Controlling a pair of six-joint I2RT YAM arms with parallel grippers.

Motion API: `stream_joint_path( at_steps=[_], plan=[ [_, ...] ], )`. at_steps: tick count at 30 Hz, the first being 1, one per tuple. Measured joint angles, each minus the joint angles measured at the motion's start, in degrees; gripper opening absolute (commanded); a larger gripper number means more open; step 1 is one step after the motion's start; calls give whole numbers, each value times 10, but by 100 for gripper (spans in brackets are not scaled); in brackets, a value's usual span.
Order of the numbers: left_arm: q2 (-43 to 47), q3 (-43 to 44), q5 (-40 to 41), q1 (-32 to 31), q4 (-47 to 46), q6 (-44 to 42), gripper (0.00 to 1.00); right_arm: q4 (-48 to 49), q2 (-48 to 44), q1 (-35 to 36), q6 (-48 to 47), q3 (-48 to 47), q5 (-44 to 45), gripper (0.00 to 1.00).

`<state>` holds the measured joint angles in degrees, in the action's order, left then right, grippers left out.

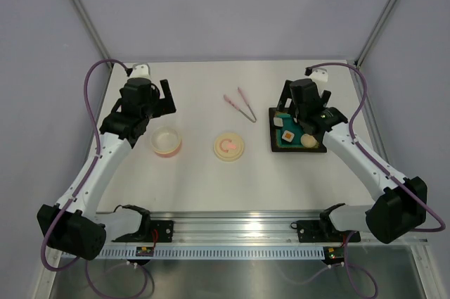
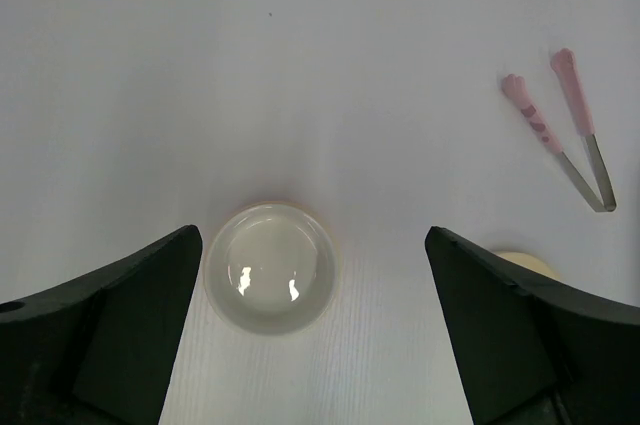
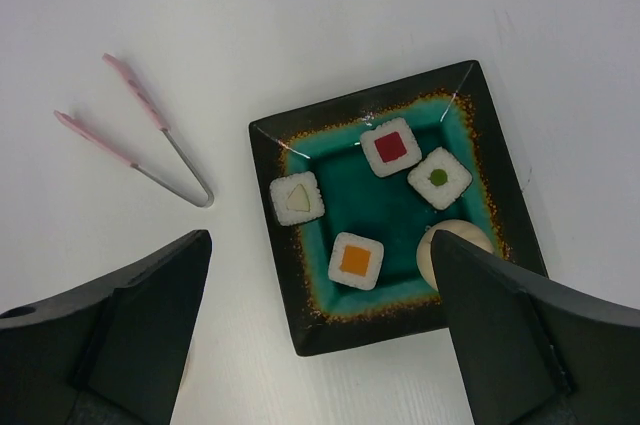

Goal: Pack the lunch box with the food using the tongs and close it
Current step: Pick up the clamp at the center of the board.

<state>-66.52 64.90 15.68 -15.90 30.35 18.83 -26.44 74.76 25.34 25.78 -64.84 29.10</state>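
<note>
The lunch box [image 1: 166,142] stands upright and uncovered on the white desk [image 1: 211,88], on the left side, with its cream inside exposed. In the left wrist view it appears between the left fingers [image 2: 120,325], which are spread wide above it and grip nothing. The lid [image 1: 229,146] lies flat on the desk to the right of the lunch box, apart from it. On the right side sits the tray [image 1: 275,141], dark-rimmed with a teal top. It carries the food [image 3: 355,260]: four white squares with coloured centres and a pale cream lump near one edge. The right fingers [image 3: 530,335] are also spread wide above the tray and grip nothing. Farther back, between the two arms, the tongs [image 1: 241,105] lie flat on the desk, just left of the tray. Their joined end points toward the tray and their pink tips point away.
</note>
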Motion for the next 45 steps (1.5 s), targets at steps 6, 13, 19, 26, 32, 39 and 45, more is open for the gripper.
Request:
stream_joint_path(
  at_steps=[6, 13, 19, 26, 32, 39, 45],
  plan=[
    [0, 0, 0, 0, 0, 0, 99, 2, -2, 0, 0, 2, -14, 99],
    [-1, 0, 0, 0, 3, 0, 99, 5, -4, 0, 0, 5, -29, 99],
    [-43, 21, 8, 0, 39, 18, 99, 12, -15, 0, -1, 14, -43, 99],
    [-113, 33, 5, 0, 85, 44, 99, 13, -35, 0, -10, 23, -69, 99],
    [-106, 33, 0, 0, 90, 50, 99, -6, -9, 0, -36, -5, -113, 99],
    [-81, 33, -2, 0, 85, 50, 99, -28, 99, 3, -92, -124, -168, 100],
    [-78, 33, -2, 0, 85, 50, 99, -67, 229, 8, -140, -251, -212, 99]
  ],
)
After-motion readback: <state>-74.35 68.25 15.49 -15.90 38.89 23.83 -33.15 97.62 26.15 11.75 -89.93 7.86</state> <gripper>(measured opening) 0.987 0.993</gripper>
